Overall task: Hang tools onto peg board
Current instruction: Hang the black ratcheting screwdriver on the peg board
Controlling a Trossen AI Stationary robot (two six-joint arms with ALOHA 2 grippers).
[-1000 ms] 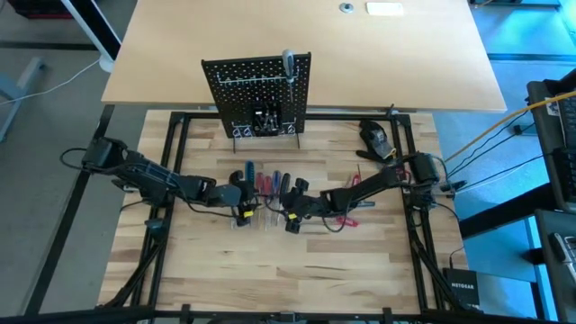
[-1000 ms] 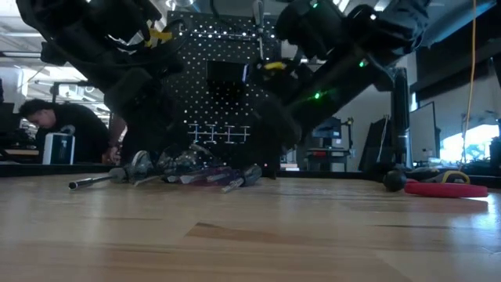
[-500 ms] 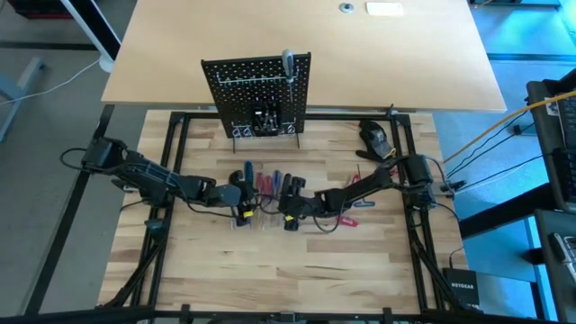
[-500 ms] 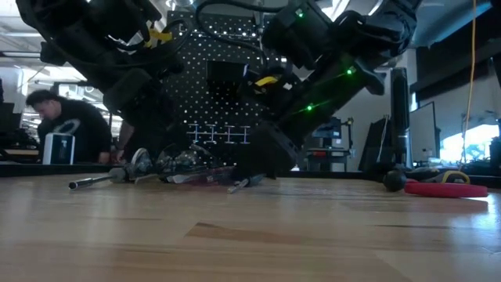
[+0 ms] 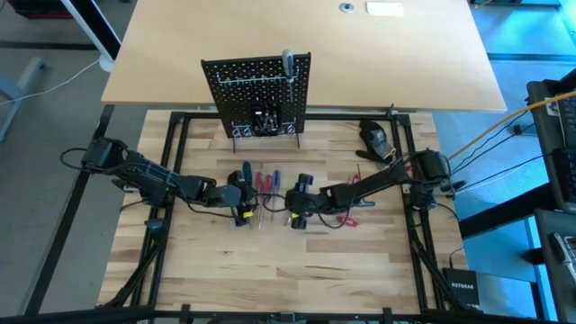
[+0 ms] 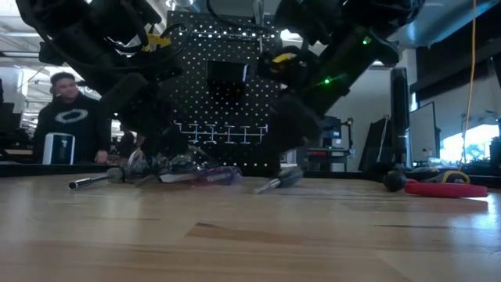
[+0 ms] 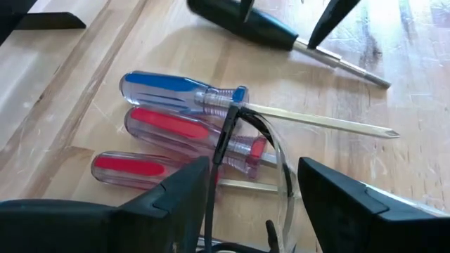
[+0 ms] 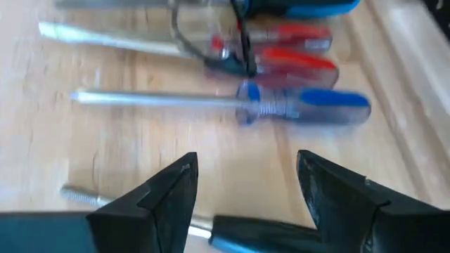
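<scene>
The black-handled, silver-shafted screwdriver (image 8: 281,235) lies crosswise on the pale wooden tabletop (image 5: 270,270), directly between the spread, apparently empty fingers of the right tool (image 5: 295,214). The left tool (image 5: 241,196), open and empty, waits beside the remaining screwdrivers (image 7: 190,126).

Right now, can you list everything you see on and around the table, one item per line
peg board: one, black, standing at the far middle of the slatted table, a few small items hanging on it.
screwdrivers: several, clear handles with blue or red cores, lying side by side at the table's middle between the grippers.
black-handled screwdriver: one, lying apart from the cluster, under the right gripper.
red-handled pliers: one, flat on the table's right side.
dark lump: one, black, far right of the table.
person: one, dark top, in the room behind.
left gripper: open, just left of the cluster.
right gripper: open, low over the black-handled screwdriver.
</scene>
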